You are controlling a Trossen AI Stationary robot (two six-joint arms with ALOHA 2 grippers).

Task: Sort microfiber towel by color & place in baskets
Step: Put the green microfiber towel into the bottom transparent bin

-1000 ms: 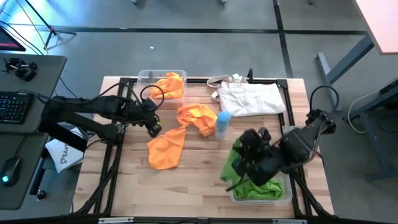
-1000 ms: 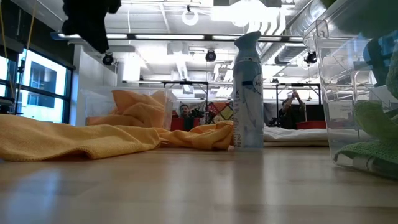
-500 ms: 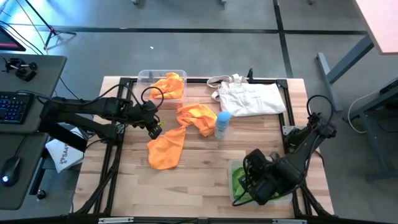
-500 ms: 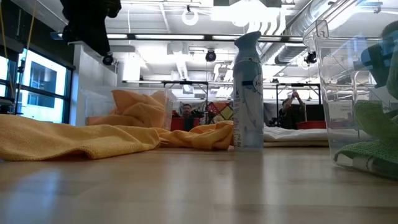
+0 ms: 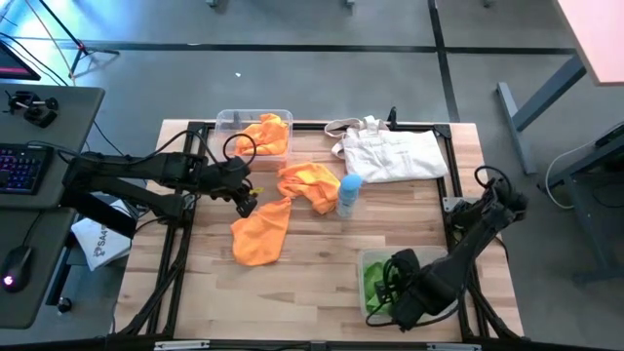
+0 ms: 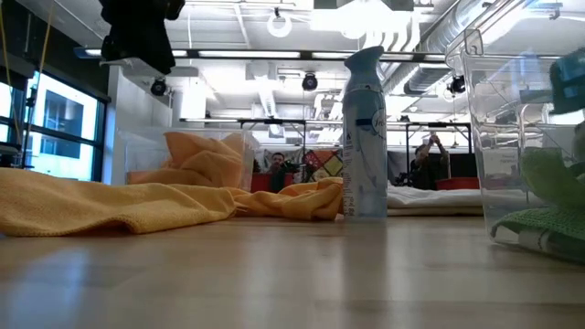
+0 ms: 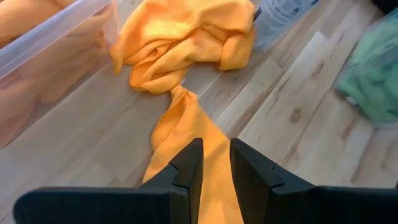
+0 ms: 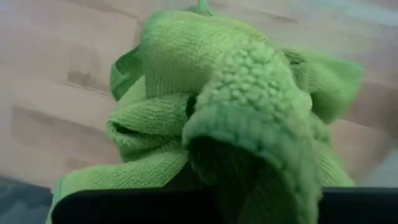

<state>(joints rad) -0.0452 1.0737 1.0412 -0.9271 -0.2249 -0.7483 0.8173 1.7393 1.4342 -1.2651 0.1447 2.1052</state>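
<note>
My right gripper [image 5: 395, 292] is down inside the clear basket [image 5: 363, 261] at the near right, shut on a green microfiber towel [image 8: 236, 93] that lies bunched in the basket [image 5: 374, 283]. My left gripper [image 5: 246, 200] hovers with its fingers almost together, empty, above a long orange towel [image 7: 186, 118] lying flat on the table [image 5: 261, 232]. A second orange towel [image 5: 310, 183] lies crumpled beside it. The far-left basket [image 5: 226, 121] holds another orange towel [image 5: 268, 132]. My right gripper comes at the green towel from above, slanting down into the basket. A bunched fold [image 8: 249, 124] rises right in front of the wrist camera and hides the fingers and the place of contact. The towel's lower part rests in the basket.
A light-blue spray bottle [image 5: 348, 192] stands upright mid-table, beside the crumpled orange towel. A white tote bag [image 5: 395, 154] lies at the far right. Bare wood shows in the table's near middle [image 5: 312, 283].
My right gripper has gone down and toward the table's near edge, into the near-right basket. The green towel, which hung over the basket's left rim, is now bunched inside it. My left gripper has shifted slightly toward the table's right.
</note>
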